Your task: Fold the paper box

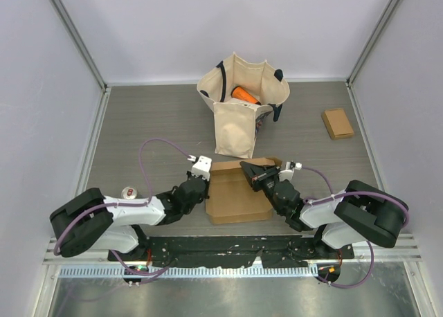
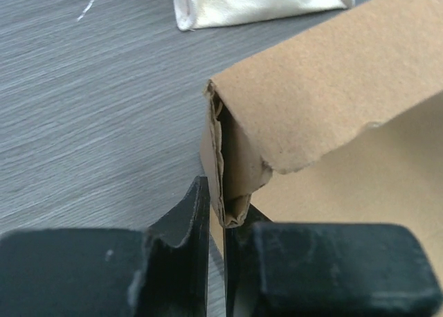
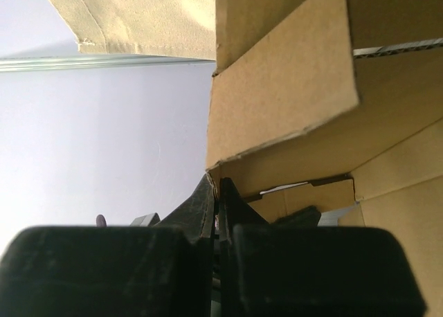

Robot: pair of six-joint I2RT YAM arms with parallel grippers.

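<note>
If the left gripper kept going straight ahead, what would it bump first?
The paper box: the left gripper pinches its folded edge, so it would push into that cardboard. The cloth bag seems to lie farther on.

paper box (image 1: 232,196) between left hand (image 2: 220,210) and right hand (image 3: 217,192) | bag (image 1: 235,127) behind box | small carton (image 1: 338,123) far right

paper box (image 1: 235,192): I read plain brown cardboard, matt, slightly fuzzy, corrugated at cut edges
table (image 1: 145,116): grey wood-grain finish, matt
bag (image 1: 235,133), behind paper box: cream woven cloth, stitched hems
small box (image 1: 337,123), far right of paper box: same matt cardboard
left gripper (image 2: 220,199): black matt plastic, I see scuffs
strip (image 1: 228,293), near side of paper box: brushed metal, dull sheen
</note>
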